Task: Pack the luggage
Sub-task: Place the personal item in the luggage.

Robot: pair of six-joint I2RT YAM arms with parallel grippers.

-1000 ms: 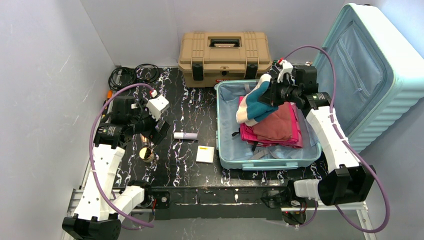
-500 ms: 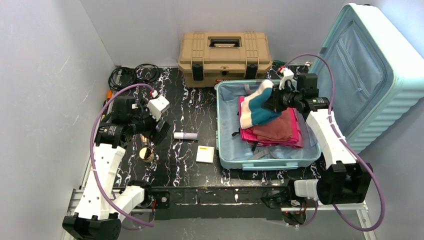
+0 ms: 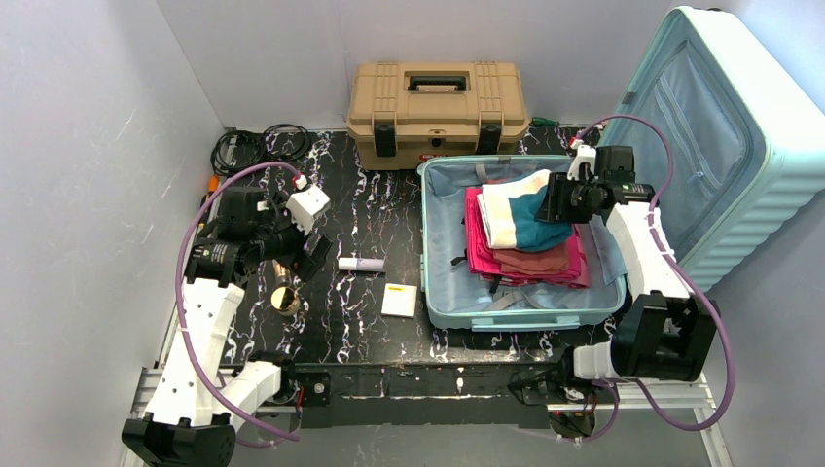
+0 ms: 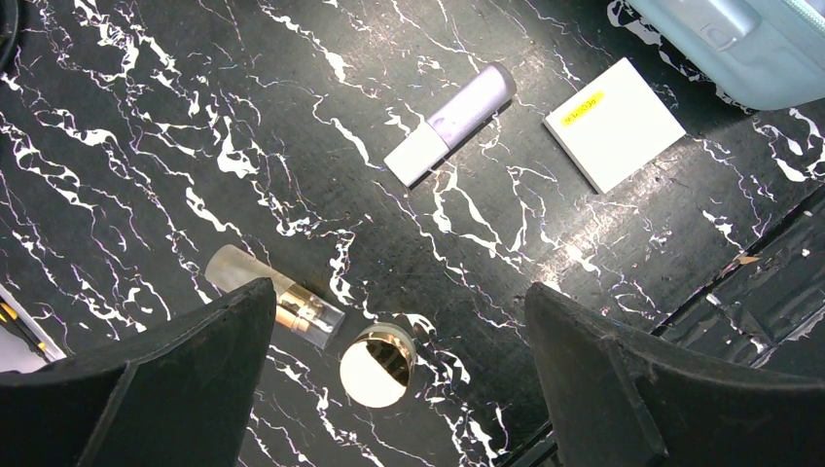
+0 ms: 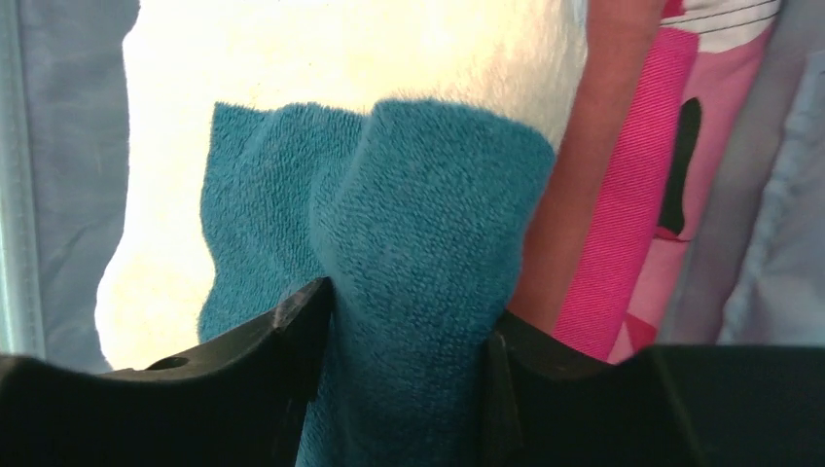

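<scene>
Luggage [image 3: 525, 313] lies open on the right half of the table [image 3: 360, 204]. Its shallow base rests flat, and its lid stands up against the right wall, ribbed mint shell outward and pale blue lining with a zipped pocket facing in. The tabletop is black stone-look with white veining, matte and scuffed. It is enclosed by plain grey-white walls at the back and on both sides.

A tan hard-plastic toolbox [image 3: 438, 107] with black latches sits at the back, just beside the case's far rim. A tangle of black cables [image 3: 258, 146] lies in the rear left corner.

Inside the base sits a stack of folded clothes [image 3: 530, 255], magenta below and maroon above. On top is a fluffy towel [image 3: 520, 214], cream and teal, its terry loops clear in the wrist view [image 5: 418, 243].

The right gripper [image 3: 550, 199] is at the towel's right edge. Its black fingers stand narrow, pinching a rounded teal fold that fills the gap between them [image 5: 404, 321].

The left gripper [image 3: 297, 258] hovers above the left of the table with its jaws spread wide and nothing between them [image 4: 399, 292].

Below it lie:
- a frosted bottle [image 4: 272, 297] with a gold collar
- a round gold-rimmed jar [image 4: 377, 365]
- a slim white-and-lilac tube [image 4: 452, 122]
- a flat white square pad [image 4: 613, 122] with a yellow label, nearest the case

All four are apart from one another.
</scene>
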